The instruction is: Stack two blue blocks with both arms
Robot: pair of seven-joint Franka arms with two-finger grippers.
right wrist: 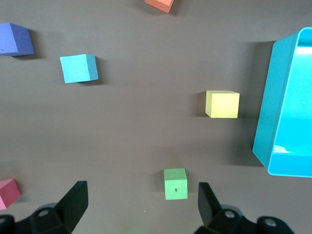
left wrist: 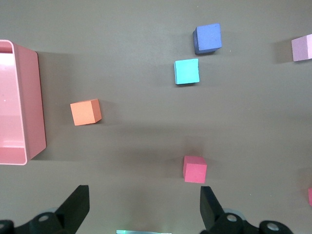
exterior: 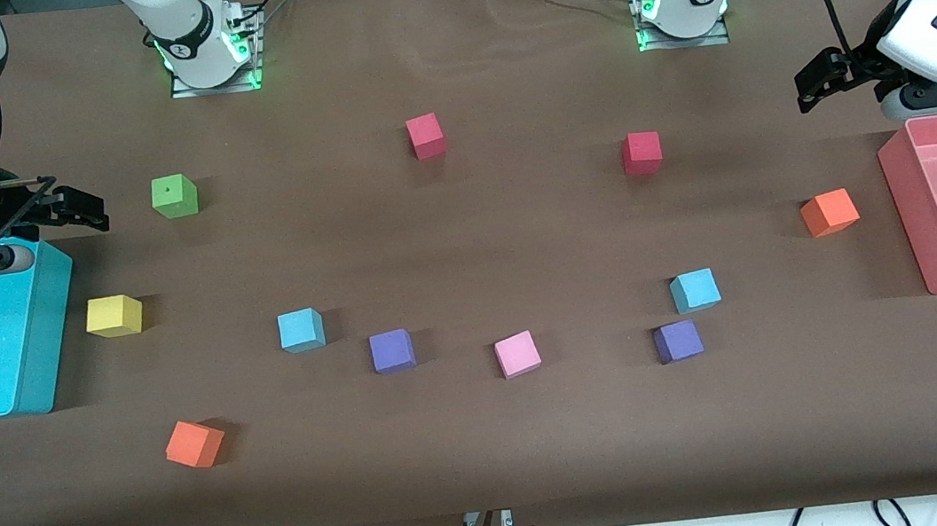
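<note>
Pink cube (exterior: 517, 353) as landmark, mid-table. First blue block (exterior: 301, 330) sits toward right arm's end from it, slightly farther from front camera. Second blue block (exterior: 694, 290) toward left arm's end, purple cube (exterior: 677, 341) just beside. Blocks well apart, unstacked. Left gripper (exterior: 809, 89) jaws wide, empty, near pink bin (exterior: 901, 183). Right gripper (exterior: 94, 212) wide, empty, by cyan bin (exterior: 39, 333).

cyan bin (exterior: 41, 351): cut off at the frame edge, partly covered by the right arm
pink bin (exterior: 902, 192): cropped at the edge
pink cube (left wrist: 302, 48): clipped in the left wrist view
</note>
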